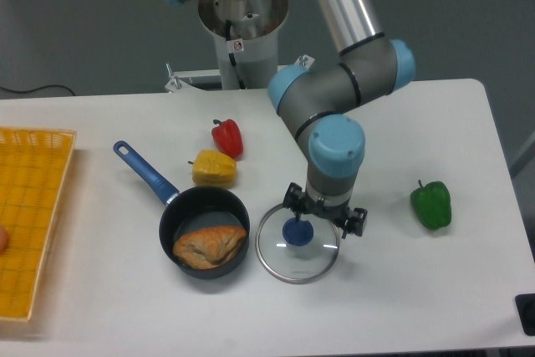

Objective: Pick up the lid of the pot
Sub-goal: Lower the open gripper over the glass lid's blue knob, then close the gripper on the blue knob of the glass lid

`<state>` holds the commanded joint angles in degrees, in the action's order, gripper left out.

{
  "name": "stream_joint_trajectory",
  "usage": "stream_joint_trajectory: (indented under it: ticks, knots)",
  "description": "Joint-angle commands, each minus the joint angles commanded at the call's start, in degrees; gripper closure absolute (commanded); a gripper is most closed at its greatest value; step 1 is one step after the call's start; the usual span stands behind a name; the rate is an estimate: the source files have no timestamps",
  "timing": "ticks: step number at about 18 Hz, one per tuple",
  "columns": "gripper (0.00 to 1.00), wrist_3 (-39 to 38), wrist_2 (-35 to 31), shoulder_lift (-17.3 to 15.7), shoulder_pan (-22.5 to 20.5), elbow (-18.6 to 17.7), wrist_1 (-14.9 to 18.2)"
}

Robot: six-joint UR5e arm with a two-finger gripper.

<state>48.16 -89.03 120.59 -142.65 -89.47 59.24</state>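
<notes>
1 open claw hangs at the glass lid's far rim! Black pan beside the lid, towards the counter's near edge.

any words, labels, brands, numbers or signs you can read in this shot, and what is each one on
There are none that I can read.
Arm and hand: no legible lettering.
Pot lid: no legible mark on glass or knob.
Pan: none legible.
Yellow crate: none legible.
Any very small print would be too small to read at this size.
</notes>
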Motion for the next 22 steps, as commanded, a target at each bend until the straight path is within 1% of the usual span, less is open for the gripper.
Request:
stream_joint_trajectory:
  ticks: [9,13,22]
  knots:
    - [0.00,-0.35,0.00,0.17,0.70,-0.35,-0.09]
    - [0.00,-1.67,0.00,0.26,2.02,-0.26,-0.09]
    - [0.00,-1.58,0.00,0.52,2.02,-0.88,-0.17]
